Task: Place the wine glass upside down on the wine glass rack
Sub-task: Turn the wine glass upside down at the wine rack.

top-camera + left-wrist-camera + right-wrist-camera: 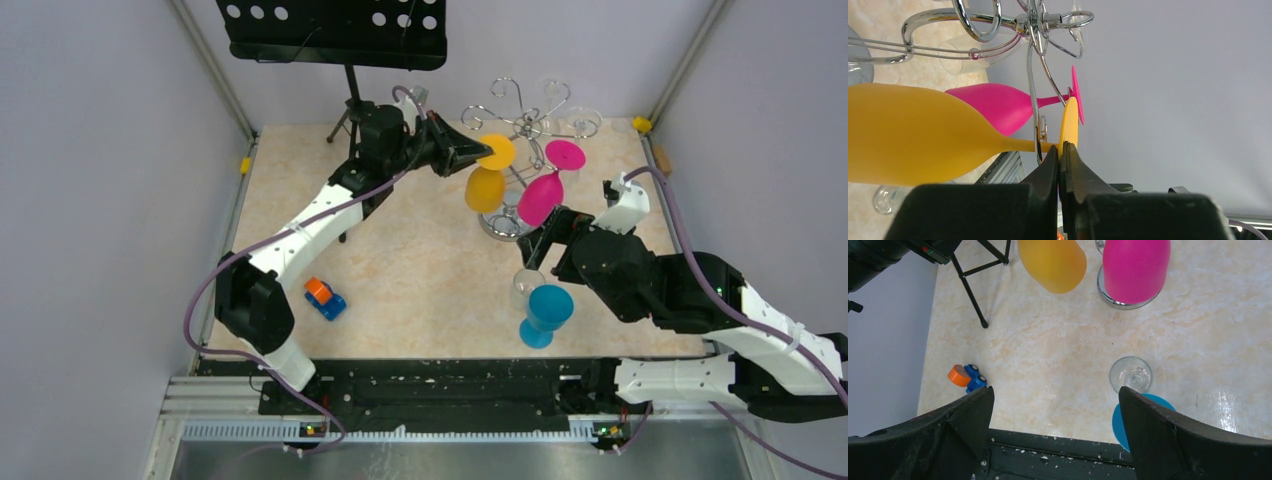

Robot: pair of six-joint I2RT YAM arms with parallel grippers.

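Left fingers (1062,152) are pressed together, pinching the edge of the round foot of the yellow wine glass (913,135). The glass is upside down: foot up at the fingertips, bowl hanging below, off the bench (400,260). The foot is level with the curled hook arms of the wine glass rack (520,120), on the rack's left side. In the left wrist view a chrome rack wire crosses the stem just beside the foot. Cannot tell if the foot rests on a hook or is carried by the fingers alone.

A pink wine glass (540,198) hangs upside down on the rack, just right of the yellow one. Their feet are close together and the bowls are side by side above the rack's round mirror base.

Right fingers (545,243) are spread wide and hold nothing. They hover over the bench near the rack base, in front of the two hanging bowls, well apart from the yellow glass. The right wrist view looks down between them. A clear glass (1130,374) stands upright on the bench and a blue glass (1119,422) stands right beside it, partly hidden by one finger.

A small blue and orange toy (325,297) lies on the bench's left side, near the left arm. A black music stand (335,30) is at the back left, behind the left arm.
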